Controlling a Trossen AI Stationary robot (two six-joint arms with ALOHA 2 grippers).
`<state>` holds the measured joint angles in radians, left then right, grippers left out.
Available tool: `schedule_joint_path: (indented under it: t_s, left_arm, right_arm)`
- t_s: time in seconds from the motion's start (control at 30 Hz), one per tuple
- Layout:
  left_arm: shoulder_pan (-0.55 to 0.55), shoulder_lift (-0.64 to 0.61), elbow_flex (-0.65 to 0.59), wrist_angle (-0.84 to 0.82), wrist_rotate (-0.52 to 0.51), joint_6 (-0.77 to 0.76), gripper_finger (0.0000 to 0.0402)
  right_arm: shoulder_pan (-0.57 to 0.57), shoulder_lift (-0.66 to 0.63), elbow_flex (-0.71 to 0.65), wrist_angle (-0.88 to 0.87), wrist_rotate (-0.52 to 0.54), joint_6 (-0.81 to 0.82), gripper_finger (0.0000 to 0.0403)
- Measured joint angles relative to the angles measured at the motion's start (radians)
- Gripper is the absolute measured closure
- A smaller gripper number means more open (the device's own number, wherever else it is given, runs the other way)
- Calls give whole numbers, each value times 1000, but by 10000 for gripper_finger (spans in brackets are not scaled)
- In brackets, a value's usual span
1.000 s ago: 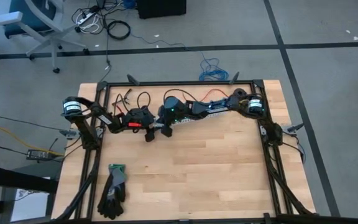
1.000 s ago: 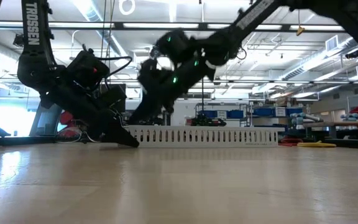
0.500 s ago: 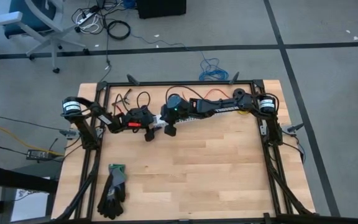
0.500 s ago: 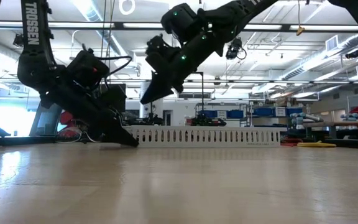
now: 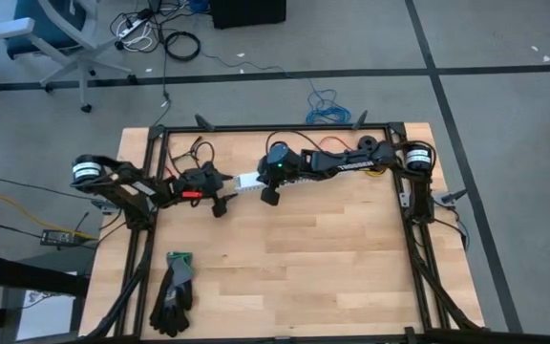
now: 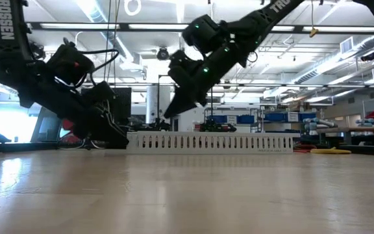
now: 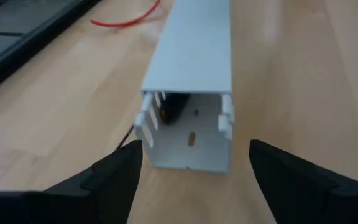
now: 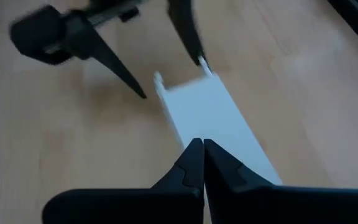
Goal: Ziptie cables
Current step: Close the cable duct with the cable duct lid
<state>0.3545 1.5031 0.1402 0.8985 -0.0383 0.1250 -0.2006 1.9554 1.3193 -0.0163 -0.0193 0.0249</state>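
A white slotted channel (image 7: 194, 56) lies flat on the wooden table near its far edge, its open end toward my left gripper (image 7: 194, 146). That gripper is open, one finger on each side just short of the open end, touching nothing. A small dark piece (image 7: 173, 107) shows inside the channel, and a thin red wire (image 7: 126, 18) lies beside it. Thin loose cables (image 5: 199, 151) curl by the far edge. My right gripper (image 8: 202, 144) is shut and hangs above the channel (image 6: 206, 140), clear of it (image 6: 169, 114).
A pair of dark gloves with green cuffs (image 5: 173, 291) lies at the near left. A black bar frame (image 5: 275, 126) runs along the table's far, left and right sides. Bare wood (image 5: 313, 268) fills the middle and near right.
My right gripper has risen from beside the channel's end to well above it and has drawn back toward the table's right edge, staying shut. My left gripper has pulled back toward the table's left edge, away from the channel's open end.
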Motion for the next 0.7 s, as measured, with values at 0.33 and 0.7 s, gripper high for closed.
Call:
schedule_joint_path:
  t_s: [0.33, 0.7]
  left_arm:
    - [0, 81, 25, 1, -19, 29, 94]
    - [1, 124, 72, -3, -82, 32, 123]
  right_arm:
    - [-12, -142, -195, 53, 16, 88, 403]
    - [-11, -129, -252, 160, 22, 114, 403]
